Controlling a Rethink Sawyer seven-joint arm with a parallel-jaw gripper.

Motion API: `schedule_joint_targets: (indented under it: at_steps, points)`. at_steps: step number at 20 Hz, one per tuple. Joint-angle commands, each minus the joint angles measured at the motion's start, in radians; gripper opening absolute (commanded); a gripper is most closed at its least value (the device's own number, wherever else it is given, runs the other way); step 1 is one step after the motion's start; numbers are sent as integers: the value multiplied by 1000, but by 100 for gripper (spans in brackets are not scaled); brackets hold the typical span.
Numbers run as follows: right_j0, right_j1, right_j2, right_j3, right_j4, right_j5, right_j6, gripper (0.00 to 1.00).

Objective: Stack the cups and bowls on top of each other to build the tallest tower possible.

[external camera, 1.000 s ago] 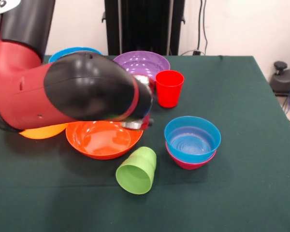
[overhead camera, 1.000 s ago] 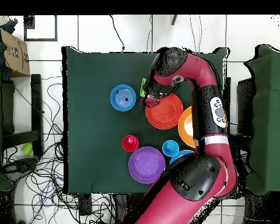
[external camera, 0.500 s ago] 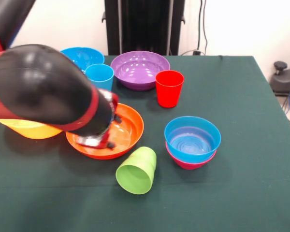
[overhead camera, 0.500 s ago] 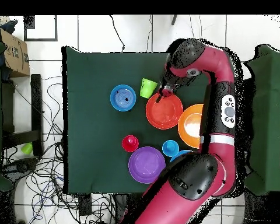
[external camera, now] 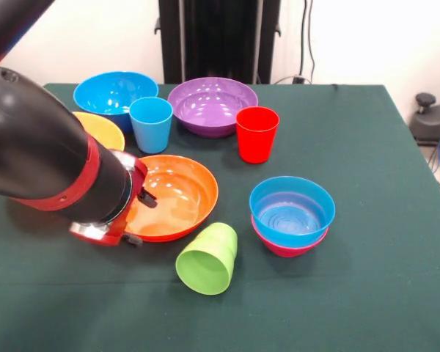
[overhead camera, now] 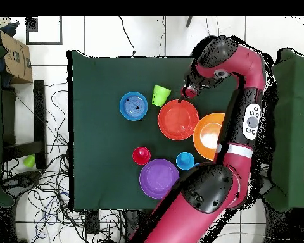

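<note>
My gripper (external camera: 141, 219) hangs low at the left rim of the red-orange bowl (external camera: 177, 192), open, with one finger over the bowl's inside and one outside it. From above the gripper (overhead camera: 185, 97) sits at the rim of that bowl (overhead camera: 178, 119). The lime green cup (external camera: 208, 258) lies on its side in front of the bowl. A small blue bowl (external camera: 292, 208) is nested in the magenta bowl (external camera: 284, 248) at the right. The red cup (external camera: 257, 133), light blue cup (external camera: 150, 123), purple bowl (external camera: 211, 103) and large blue bowl (external camera: 110, 91) stand behind. The yellow-orange bowl (external camera: 104, 129) is half hidden by my arm.
The thick red and black arm (external camera: 44, 158) covers the table's left side in the front view. In the overhead view it arcs along the right edge of the dark green table (overhead camera: 97, 158). Cables and a cardboard box (overhead camera: 16, 58) lie on the floor beside it.
The arm swung left in the front view. The gripper slid from over the red-orange bowl's middle to its left rim, uncovering the blue bowl, light blue cup and yellow-orange bowl.
</note>
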Motion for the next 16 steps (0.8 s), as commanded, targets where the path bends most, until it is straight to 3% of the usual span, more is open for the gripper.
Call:
schedule_joint_targets:
  at_steps: [1,16]
  points:
    - [47,76,79,-25,-14,-10,-130,100]
    - [68,165,205,-86,-51,-36,-124,100]
